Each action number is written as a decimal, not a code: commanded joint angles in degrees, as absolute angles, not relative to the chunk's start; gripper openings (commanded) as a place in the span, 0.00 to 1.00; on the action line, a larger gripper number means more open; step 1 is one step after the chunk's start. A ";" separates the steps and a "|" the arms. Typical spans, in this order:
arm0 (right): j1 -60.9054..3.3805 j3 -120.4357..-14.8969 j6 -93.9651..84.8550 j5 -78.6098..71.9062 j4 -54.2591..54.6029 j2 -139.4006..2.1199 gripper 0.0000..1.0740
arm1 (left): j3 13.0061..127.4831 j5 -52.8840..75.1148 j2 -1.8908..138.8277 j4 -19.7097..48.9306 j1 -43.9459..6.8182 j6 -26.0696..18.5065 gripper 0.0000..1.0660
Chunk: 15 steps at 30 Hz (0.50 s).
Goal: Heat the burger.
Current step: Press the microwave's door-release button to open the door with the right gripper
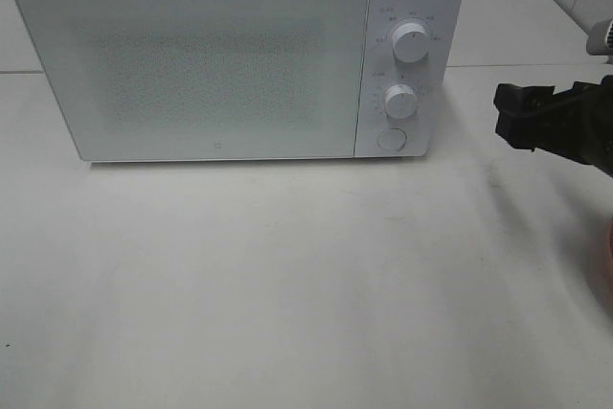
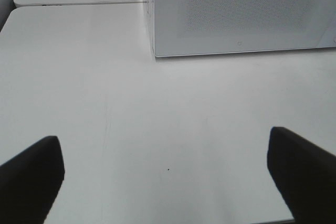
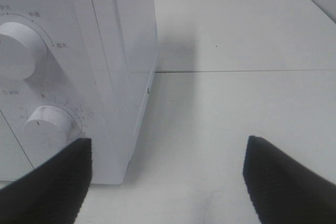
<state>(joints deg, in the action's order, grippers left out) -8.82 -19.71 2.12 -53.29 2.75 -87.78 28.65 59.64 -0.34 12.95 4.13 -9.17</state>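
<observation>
The high camera takes in the whole white box-shaped microwave oven (image 1: 211, 64), door shut, on the white table (image 1: 287, 284), with the black right fingers (image 1: 517, 117) entering at the edge, level with the round white dials (image 1: 400, 101). The black left fingers (image 2: 29, 179) show only in their own wrist view. Both pairs are spread wide and released, gripping and touching nothing, and the burger appears in no view, so its place cannot be told.
</observation>
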 commanded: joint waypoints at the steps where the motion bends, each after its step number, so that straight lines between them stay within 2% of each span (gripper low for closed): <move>1: -13.58 -17.02 -3.32 -60.45 9.22 -90.47 0.71 | 28.53 59.53 -1.38 13.24 4.07 -9.05 0.94; 3: -14.90 -16.67 -4.81 -61.36 11.06 -91.27 0.71 | 28.53 59.53 -1.38 13.24 4.07 -9.05 0.94; 4: -18.39 -16.10 -7.16 -63.66 15.07 -93.16 0.71 | 28.53 59.53 -1.38 13.24 4.07 -9.05 0.94; 9: -24.52 -16.10 -9.05 -68.58 23.09 -97.35 0.71 | 28.53 59.53 -1.38 13.24 4.07 -9.05 0.94; 15: -31.28 -16.16 -8.94 -71.68 27.56 -100.38 0.71 | 28.53 59.53 -1.38 13.24 4.07 -9.05 0.94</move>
<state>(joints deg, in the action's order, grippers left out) -29.74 -16.04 -7.96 -68.75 26.47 -100.21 28.65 59.64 -0.34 12.95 4.13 -9.17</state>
